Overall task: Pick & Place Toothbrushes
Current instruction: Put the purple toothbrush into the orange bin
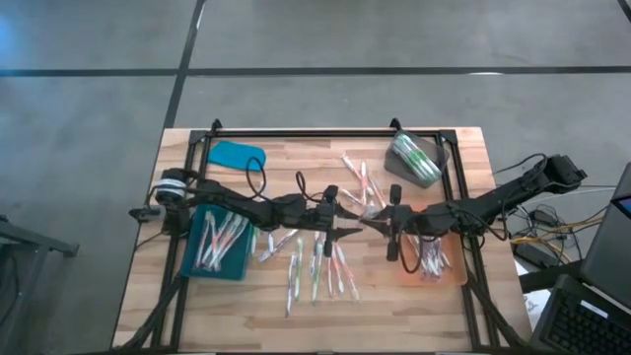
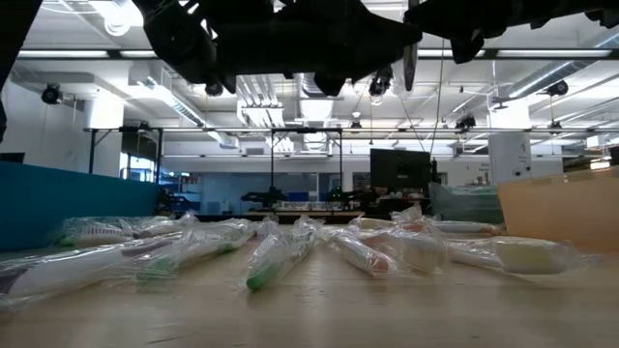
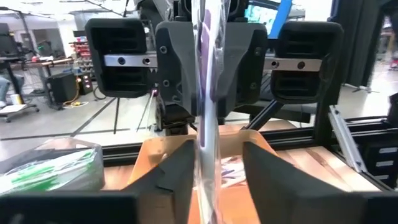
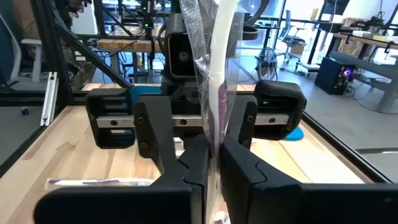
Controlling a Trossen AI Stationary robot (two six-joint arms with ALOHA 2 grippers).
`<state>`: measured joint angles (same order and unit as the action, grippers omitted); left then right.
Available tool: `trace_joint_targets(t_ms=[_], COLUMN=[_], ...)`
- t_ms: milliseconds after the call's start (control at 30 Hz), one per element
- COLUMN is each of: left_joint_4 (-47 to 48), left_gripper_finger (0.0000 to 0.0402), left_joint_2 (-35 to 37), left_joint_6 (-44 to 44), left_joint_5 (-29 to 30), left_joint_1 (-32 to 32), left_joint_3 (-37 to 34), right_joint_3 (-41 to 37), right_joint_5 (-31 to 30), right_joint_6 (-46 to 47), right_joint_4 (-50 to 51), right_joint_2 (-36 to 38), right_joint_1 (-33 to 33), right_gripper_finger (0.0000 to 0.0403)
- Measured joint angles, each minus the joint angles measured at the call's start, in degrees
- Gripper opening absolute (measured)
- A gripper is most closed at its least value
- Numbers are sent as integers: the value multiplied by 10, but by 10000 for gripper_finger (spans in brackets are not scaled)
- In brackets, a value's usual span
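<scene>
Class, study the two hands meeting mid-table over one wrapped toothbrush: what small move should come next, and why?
Probably the left hand backs away: its fingers stand apart beside the wrapped toothbrush, while the right hand is shut on it, so the handover looks done.

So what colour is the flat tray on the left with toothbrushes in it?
The flat tray is teal blue, clearest in the high view.

I can't read any text, label or number from here. Nothing on the wrapped toothbrushes (image 2: 280, 259) is legible.
</scene>
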<state>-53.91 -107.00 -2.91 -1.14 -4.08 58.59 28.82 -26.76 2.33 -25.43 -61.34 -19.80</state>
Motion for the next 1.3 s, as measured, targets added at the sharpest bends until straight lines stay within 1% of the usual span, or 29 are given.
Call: trace_joint_targets(t_ms=[100,233,467,567,700,900,1033,1167,1300], left_joint_4=[2,6,39,76,142,270,367,464,578], left_gripper_finger=[173,192,191,191,191,191,190,190,190], left_joint_2=[0,1,6,20,50,112,154,194,229], left_joint_6=[0,-1,-6,-19,-30,-33,-22,17,90], left_joint_5=[4,6,7,15,45,133,223,323,423], left_joint_1=[0,0,3,4,5,5,5,3,-1], left_joint_3=[0,0,0,0,-1,-4,-7,-7,-8], right_joint_3=[0,0,0,0,0,0,0,0,0], right_joint_5=[0,0,3,3,3,3,3,3,3], right_joint_6=[0,3,3,3,3,3,2,3,10], right_joint_4=[0,0,6,11,12,12,12,12,12], right_joint_2=[0,0,0,0,0,0,0,0,0], right_joint_1=[0,0,-1,-1,-1,-1,-1,-1,-1], right_gripper_finger=[19,21,22,22,22,22,22,22,22])
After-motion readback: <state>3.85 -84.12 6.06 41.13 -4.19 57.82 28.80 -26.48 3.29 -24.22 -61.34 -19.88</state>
